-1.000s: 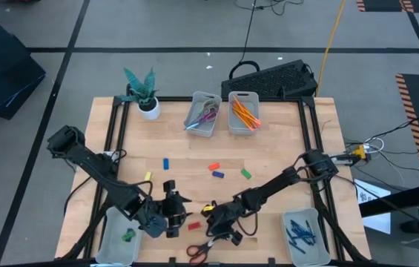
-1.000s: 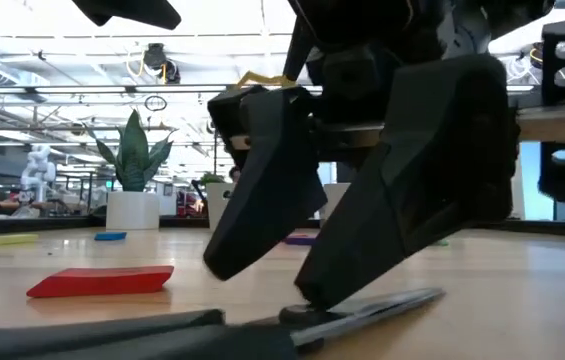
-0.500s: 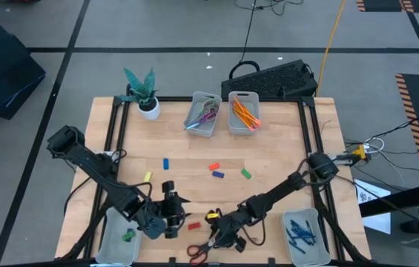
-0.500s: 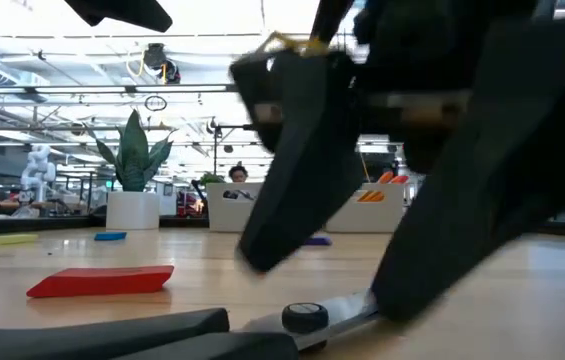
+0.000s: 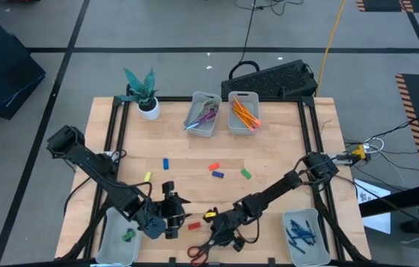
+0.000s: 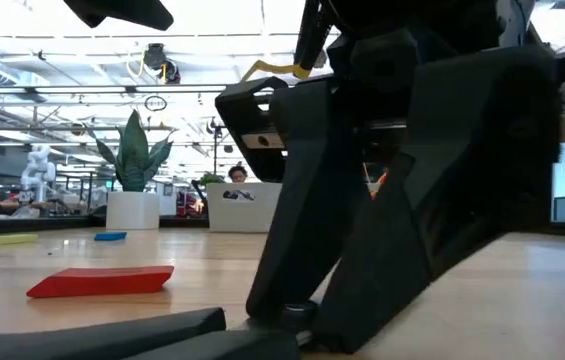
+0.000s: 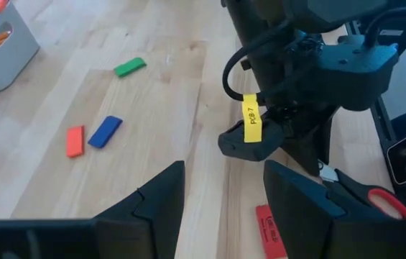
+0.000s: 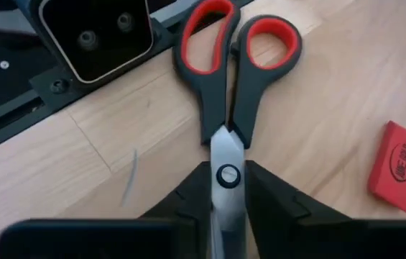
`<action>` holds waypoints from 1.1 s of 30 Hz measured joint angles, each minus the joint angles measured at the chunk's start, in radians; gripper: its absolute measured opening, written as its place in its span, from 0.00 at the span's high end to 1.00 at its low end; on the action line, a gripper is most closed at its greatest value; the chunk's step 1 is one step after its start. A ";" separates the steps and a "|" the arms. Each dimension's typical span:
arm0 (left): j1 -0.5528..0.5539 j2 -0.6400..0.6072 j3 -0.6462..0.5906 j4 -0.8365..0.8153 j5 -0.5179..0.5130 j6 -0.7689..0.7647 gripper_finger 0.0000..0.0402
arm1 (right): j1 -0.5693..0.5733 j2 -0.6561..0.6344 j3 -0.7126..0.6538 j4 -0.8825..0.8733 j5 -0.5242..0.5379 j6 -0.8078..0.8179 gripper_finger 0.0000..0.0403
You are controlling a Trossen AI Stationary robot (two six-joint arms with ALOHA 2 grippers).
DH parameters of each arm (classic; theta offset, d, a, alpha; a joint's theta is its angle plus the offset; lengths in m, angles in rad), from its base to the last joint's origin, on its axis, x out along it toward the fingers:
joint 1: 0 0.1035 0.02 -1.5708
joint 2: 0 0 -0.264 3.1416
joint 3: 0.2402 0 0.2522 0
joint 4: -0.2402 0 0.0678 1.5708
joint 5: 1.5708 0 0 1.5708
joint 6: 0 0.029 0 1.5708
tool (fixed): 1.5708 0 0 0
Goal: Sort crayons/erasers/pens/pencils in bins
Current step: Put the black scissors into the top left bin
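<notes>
Since half a second ago the right gripper (image 5: 222, 239) has dropped from just above the red-handled scissors (image 5: 200, 251) onto them; the left gripper (image 5: 170, 220) is unmoved. High view: the right gripper sits at the scissors' blade end, the scissors lying slantwise by the tabletop (image 5: 283, 159) near edge, handles farther from the right arm; the left gripper waits just beside, on the handle side, with the red eraser (image 5: 193, 225) between the two. Low view: the right jaws stand down on the tabletop, closed in around the scissors' pivot, touching or nearly so; red eraser (image 6: 100, 281) flat, clear of them. Left wrist view: left jaws spread, holding nothing; red eraser (image 7: 270, 230) just ahead; red, blue and green erasers (image 7: 104, 132) farther off. Right wrist view: only here is the alignment plain, with the scissors (image 8: 225, 108) running their long axis straight out from the jaws, pivot screw between the fingertips (image 8: 190, 196), blades hidden beneath, handles beyond. Bins (image 5: 235, 113) lie across the tabletop from the scissors; one holds orange pencils (image 5: 244, 113), one nearer holds blue pens (image 5: 299, 233).
</notes>
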 joint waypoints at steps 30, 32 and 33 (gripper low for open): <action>0.194 0.010 -0.373 0.682 0.199 -0.031 0.28 | 0.112 -0.611 -0.111 -0.483 0.681 0.079 0.87; 0.230 0.010 -0.374 0.706 0.278 -0.032 0.23 | 0.126 -0.618 -0.119 -0.451 0.735 0.058 0.87; 0.246 0.010 -0.374 0.725 0.313 -0.032 0.20 | 0.131 -0.618 -0.123 -0.435 0.769 0.046 0.87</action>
